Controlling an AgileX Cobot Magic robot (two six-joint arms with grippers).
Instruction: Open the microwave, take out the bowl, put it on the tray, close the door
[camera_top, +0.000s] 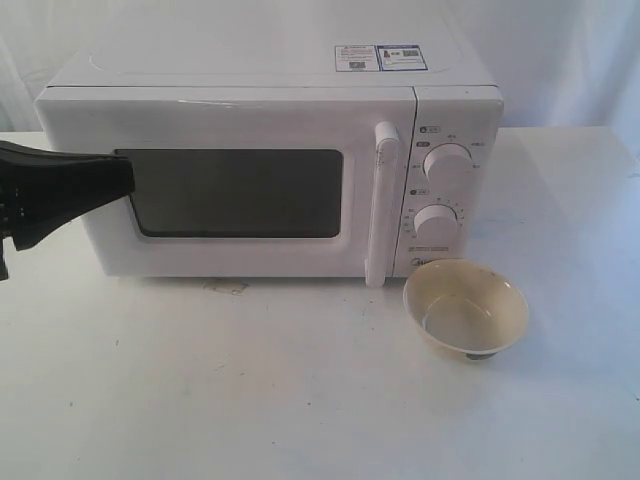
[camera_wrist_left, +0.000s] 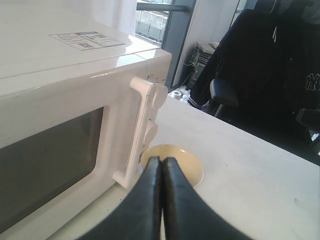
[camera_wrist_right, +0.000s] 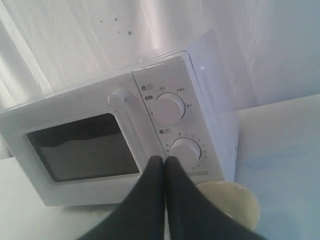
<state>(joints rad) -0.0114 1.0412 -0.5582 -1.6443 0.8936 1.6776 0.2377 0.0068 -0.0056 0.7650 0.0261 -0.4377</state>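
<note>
— In the exterior view, the white boxy microwave (camera_top: 270, 110) fills the upper middle. Its white front door (camera_top: 240, 255) looks shut around the dark window (camera_top: 235, 195). The small cream bowl with a dark foot (camera_top: 466, 315) stands at lower right on the white bench (camera_top: 250, 400), just in front of the knob panel (camera_top: 455, 185). I see no tray.

— And the left gripper (camera_top: 125, 182)?

— It is black and comes in from the left edge, its tip at the window's border. Whether it touches, I can't tell. Its wrist view shows it clenched on nothing, with the bowl beyond the tip.

— The right one?

— The right gripper (camera_wrist_right: 161, 162) sits at bottom centre of its wrist view, also pinched shut and empty. The bowl is at lower right, near it.

— What worries you?

— A shove on the door's left side might slide the microwave into the bowl. A low sweep by either arm might tip it.
</note>
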